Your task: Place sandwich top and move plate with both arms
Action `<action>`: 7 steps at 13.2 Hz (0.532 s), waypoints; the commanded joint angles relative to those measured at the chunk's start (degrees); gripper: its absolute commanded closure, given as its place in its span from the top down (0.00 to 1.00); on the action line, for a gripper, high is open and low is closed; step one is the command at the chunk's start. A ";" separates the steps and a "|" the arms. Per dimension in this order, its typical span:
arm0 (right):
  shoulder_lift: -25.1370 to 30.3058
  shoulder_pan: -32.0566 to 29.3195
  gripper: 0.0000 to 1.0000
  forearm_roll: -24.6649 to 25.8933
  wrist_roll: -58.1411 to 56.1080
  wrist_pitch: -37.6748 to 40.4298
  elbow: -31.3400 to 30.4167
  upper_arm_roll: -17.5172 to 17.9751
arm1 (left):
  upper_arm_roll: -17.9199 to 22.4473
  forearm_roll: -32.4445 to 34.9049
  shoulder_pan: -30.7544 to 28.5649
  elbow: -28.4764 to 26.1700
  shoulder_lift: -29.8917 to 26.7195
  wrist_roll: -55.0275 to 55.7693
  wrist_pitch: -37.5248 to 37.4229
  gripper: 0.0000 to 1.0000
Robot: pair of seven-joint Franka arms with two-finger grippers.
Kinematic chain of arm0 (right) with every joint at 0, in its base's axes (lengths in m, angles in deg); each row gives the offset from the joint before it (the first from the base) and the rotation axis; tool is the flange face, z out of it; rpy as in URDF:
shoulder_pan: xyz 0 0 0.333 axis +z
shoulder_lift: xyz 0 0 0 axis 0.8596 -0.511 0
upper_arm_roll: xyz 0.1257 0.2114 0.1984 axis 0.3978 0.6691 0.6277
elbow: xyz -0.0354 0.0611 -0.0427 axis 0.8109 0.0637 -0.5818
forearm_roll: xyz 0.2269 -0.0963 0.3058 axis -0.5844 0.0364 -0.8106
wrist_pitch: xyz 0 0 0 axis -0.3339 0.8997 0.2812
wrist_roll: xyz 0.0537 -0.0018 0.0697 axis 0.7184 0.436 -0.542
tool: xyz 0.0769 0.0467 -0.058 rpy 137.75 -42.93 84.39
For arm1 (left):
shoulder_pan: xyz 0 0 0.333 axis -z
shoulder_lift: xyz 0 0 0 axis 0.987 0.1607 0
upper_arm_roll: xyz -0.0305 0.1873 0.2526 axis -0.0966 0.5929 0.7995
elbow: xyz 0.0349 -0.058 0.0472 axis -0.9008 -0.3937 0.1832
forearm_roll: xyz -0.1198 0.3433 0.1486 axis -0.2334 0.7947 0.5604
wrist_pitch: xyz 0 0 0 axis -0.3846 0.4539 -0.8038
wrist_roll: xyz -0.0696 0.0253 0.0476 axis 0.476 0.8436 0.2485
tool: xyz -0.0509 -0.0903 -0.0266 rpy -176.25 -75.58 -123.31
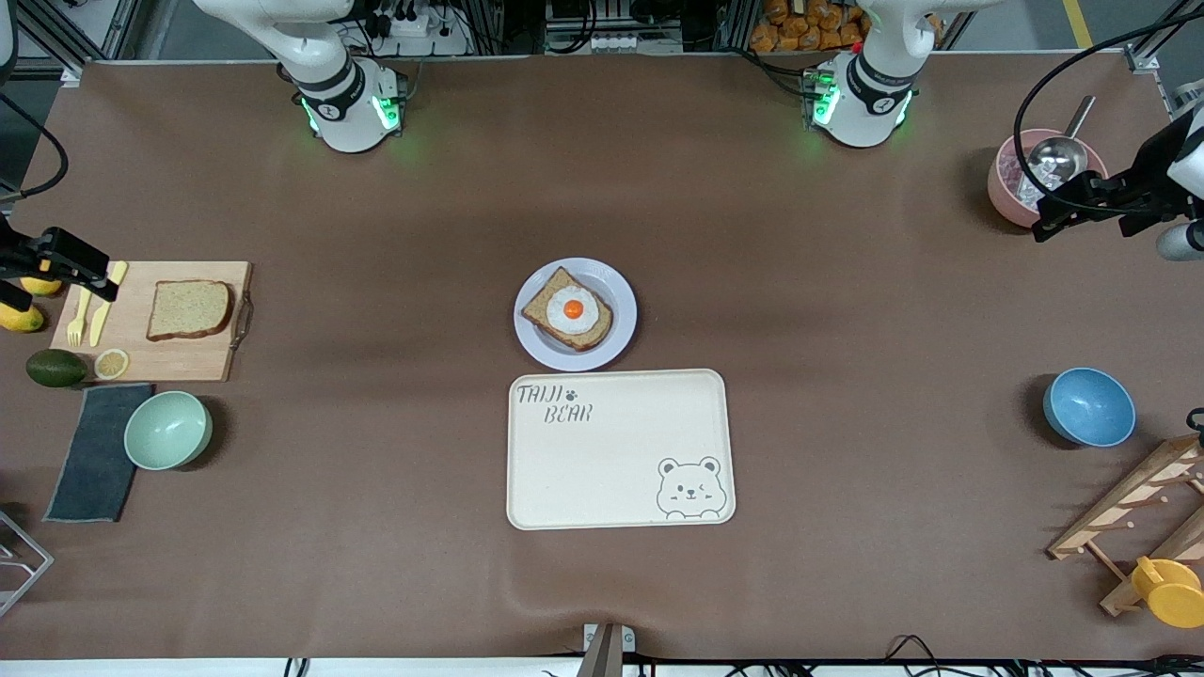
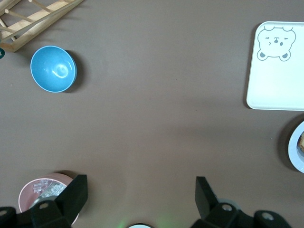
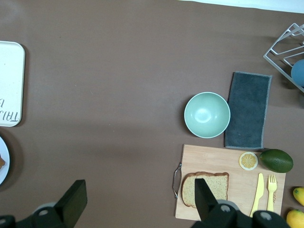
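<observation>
The sandwich top [image 1: 188, 309], a plain brown slice, lies on a wooden cutting board [image 1: 150, 362] at the right arm's end of the table; it also shows in the right wrist view [image 3: 219, 184]. The plate [image 1: 621, 282] sits mid-table and bears a bread slice with a fried egg [image 1: 568, 310]. The plate's rim shows in the left wrist view [image 2: 294, 152] and in the right wrist view [image 3: 4, 164]. My right gripper [image 1: 103, 280] [image 3: 140, 194] is open and empty over the board's outer edge. My left gripper [image 1: 1044, 226] [image 2: 141, 190] is open and empty beside a pink bowl [image 1: 1011, 193].
A cream bear tray [image 1: 619, 449] lies just nearer the camera than the plate. On the board are a yellow fork and knife [image 1: 89, 315], and beside it an avocado [image 1: 55, 368], a green bowl [image 1: 167, 430] and a dark cloth [image 1: 94, 451]. A blue bowl [image 1: 1088, 406] and wooden rack [image 1: 1138, 508] stand at the left arm's end.
</observation>
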 commanded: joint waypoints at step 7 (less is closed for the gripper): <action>0.05 -1.08 1.00 0.69 -0.36 -0.07 -0.58 0.28 | -0.27 -1.30 -0.56 0.47 0.53 0.31 0.31 1.00</action>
